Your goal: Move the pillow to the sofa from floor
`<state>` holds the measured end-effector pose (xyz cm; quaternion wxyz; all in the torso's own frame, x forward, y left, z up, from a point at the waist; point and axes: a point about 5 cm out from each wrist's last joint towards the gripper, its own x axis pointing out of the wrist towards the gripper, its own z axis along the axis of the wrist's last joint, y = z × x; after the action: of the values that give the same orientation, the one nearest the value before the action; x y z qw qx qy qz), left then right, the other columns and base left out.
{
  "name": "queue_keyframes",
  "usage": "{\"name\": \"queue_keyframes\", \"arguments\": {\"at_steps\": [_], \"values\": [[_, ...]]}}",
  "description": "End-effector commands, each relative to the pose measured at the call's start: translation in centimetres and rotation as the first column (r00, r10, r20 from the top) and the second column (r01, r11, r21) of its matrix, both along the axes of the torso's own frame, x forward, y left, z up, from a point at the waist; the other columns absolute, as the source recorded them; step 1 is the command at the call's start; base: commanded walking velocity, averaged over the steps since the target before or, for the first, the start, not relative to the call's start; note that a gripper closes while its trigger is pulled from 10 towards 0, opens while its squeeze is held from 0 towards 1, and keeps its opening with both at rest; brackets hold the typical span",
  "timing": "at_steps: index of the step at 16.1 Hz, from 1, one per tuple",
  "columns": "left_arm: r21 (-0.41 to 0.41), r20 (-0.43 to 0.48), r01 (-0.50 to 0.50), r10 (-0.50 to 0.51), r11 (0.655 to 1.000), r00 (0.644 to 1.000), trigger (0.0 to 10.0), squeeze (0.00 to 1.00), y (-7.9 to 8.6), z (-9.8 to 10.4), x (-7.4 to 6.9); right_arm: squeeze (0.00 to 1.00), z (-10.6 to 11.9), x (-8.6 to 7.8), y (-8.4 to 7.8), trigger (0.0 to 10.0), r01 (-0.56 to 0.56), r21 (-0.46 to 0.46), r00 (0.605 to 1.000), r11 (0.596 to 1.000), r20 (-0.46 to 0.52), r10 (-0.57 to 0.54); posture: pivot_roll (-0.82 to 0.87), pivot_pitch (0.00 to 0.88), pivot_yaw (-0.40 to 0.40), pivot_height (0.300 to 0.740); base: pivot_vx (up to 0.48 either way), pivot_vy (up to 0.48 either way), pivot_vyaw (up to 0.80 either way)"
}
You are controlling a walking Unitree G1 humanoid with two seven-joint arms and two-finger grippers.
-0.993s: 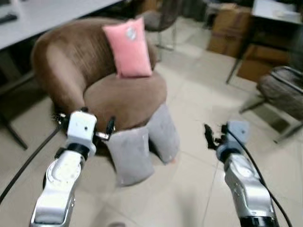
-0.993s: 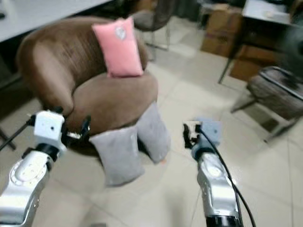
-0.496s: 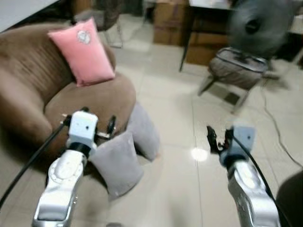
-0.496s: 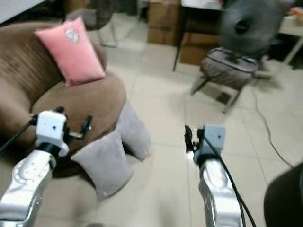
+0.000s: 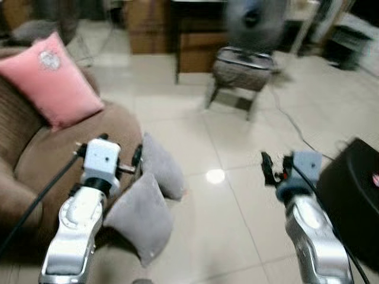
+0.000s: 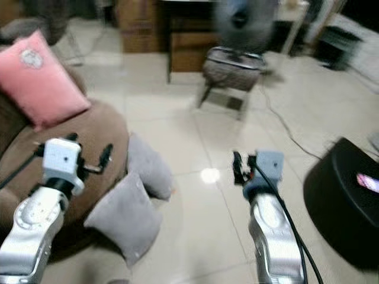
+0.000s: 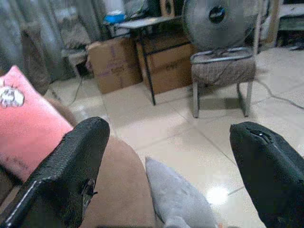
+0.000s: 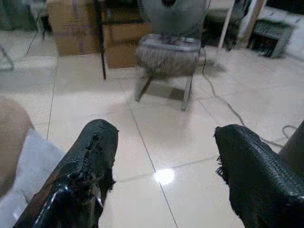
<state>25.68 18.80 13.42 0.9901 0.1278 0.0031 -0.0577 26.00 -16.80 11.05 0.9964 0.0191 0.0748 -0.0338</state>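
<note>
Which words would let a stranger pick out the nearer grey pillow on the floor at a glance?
Start at the brown sofa with the pink pillow on it. Two grey pillows lean against its front edge on the tiled floor. The one wanted is the nearer grey pillow, close beside the robot's left arm; the farther grey pillow stands behind it, nearer the bright glare spot on the tiles.

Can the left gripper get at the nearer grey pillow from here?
Probably yes. The left gripper is open and holds nothing, and the nearer grey pillow leans on the brown sofa just below it, nothing between; it must reach down.
</note>
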Motion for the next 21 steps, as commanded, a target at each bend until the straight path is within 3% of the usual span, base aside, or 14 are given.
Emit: {"name": "queue_keyframes", "arguments": {"at_steps": [1, 5, 8, 12, 15, 21], "values": [[0.014, 0.000, -0.017, 0.017, 1.000, 1.000, 10.0, 0.00, 0.4, 0.1, -0.1, 0.00, -0.3, 0.4, 0.4, 10.0, -0.018, -0.006, 1.000, 1.000, -0.014, 0.017, 0.11, 0.000, -0.043, 0.740, 0.000, 0.480, -0.80], [0.009, 0.001, -0.024, 0.024, 1.000, 1.000, 10.0, 0.00, 0.3, 0.0, -0.2, 0.00, -0.4, 0.8, 0.3, 10.0, -0.037, -0.020, 0.999, 0.999, -0.021, 0.036, 0.11, 0.000, -0.050, 0.740, 0.000, 0.480, -0.28], [-0.029, 0.029, -0.023, 0.024, 0.999, 0.999, 10.0, 0.00, 0.0, 0.4, -0.2, 0.00, -0.4, 1.4, 0.7, 10.0, -0.083, -0.049, 0.996, 0.995, -0.022, 0.082, 0.11, 0.000, -0.051, 0.740, 0.000, 0.000, 0.00], [-0.012, 0.042, -0.053, 0.053, 0.999, 0.998, 10.0, 0.00, 0.0, 0.5, -0.1, 0.00, 0.5, 1.9, 1.4, 10.0, -0.142, -0.014, 0.989, 0.990, 0.029, 0.143, 0.11, 0.000, -0.060, 0.740, 0.000, 0.000, 0.00], [-0.045, 0.043, -0.062, 0.063, 0.997, 0.997, 10.0, 0.00, -0.1, 0.4, -0.2, 0.00, 0.5, 1.9, 1.5, 10.0, -0.153, -0.008, 0.988, 0.988, 0.023, 0.153, 0.11, 0.000, -0.070, 0.740, 0.000, 0.000, 0.00], [-0.032, 0.058, -0.076, 0.077, 0.997, 0.995, 10.0, 0.00, 0.1, 0.6, -0.2, 0.00, 0.4, 1.9, 1.2, 10.0, -0.144, 0.013, 0.989, 0.990, 0.026, 0.143, 0.11, 0.000, -0.069, 0.680, 0.000, 0.000, 0.00]]}}
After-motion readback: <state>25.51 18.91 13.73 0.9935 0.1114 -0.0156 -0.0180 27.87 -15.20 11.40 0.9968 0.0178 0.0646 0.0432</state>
